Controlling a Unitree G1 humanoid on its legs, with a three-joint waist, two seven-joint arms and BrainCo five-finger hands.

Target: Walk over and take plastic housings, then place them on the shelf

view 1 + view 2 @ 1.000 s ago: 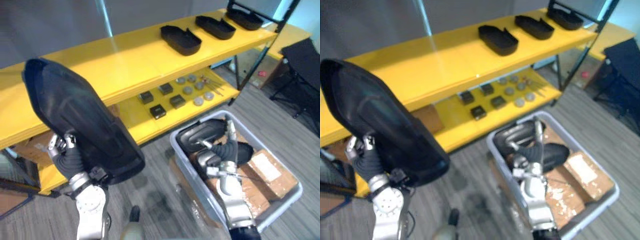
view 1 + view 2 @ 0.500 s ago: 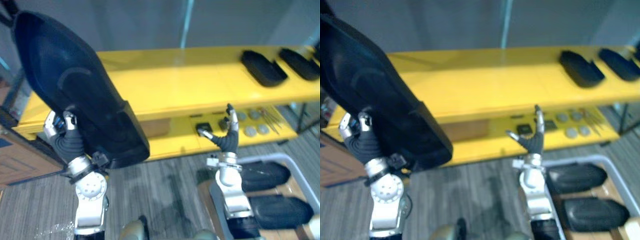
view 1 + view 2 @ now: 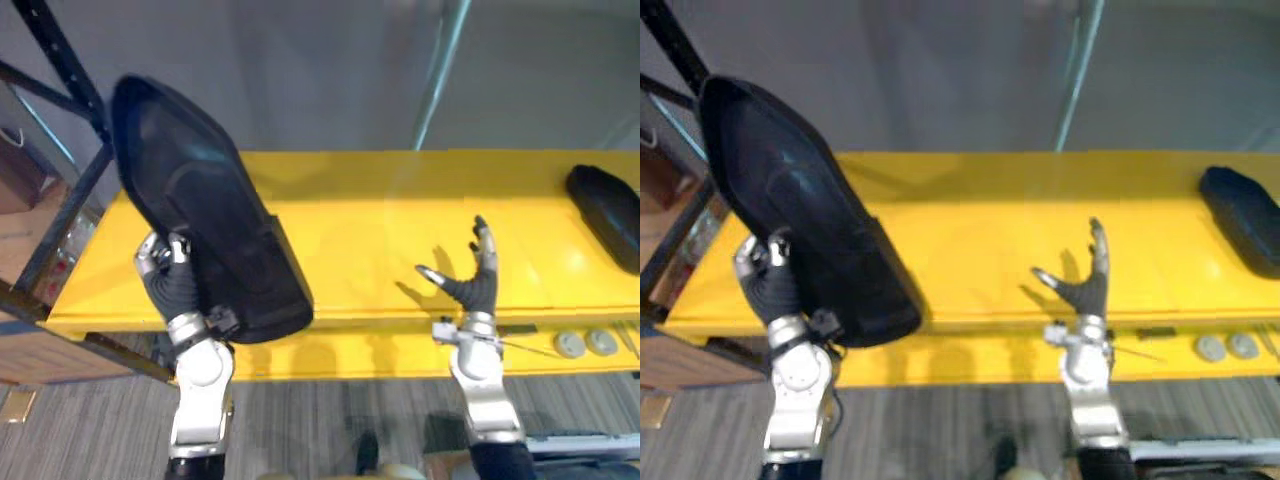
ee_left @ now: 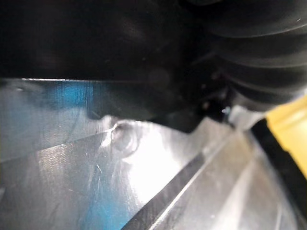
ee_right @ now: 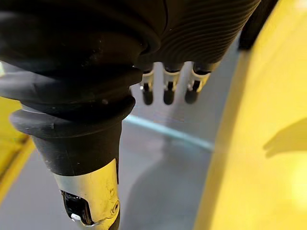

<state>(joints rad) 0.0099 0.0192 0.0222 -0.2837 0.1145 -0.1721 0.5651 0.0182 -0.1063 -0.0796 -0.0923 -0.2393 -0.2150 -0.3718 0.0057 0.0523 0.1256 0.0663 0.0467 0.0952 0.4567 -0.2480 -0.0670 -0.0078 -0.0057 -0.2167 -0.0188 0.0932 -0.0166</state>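
1. Plastic housing: large black shell, held up on a tilt in my left hand, above the left end of the yellow top shelf. It is not resting on the board yet.
2. L. fingers: curled round the housing's lower edge, so the hand is closed on it. The L. wrist view shows dark plastic very close, w/ little detail.
3. Right hand: raised by the shelf's front edge, approx. mid-board. Fingers are straight and thumb apart, w/ nothing held.
4. Second housing: lies flat on the same board at far right, well apart from mine.
5. Small round grey parts: sit on the lower shelf, right side. They are no part of this job.
6. Progress (my judgement): pickup is done and I stand facing the shelf. At least one housing is already placed, and the one in hand is left to set down.
7. Next (judgement): lower it onto the bare board between my hands, lay it flat, then open the L. fingers. A one-edge grip on a big shell may let it swing or slip.
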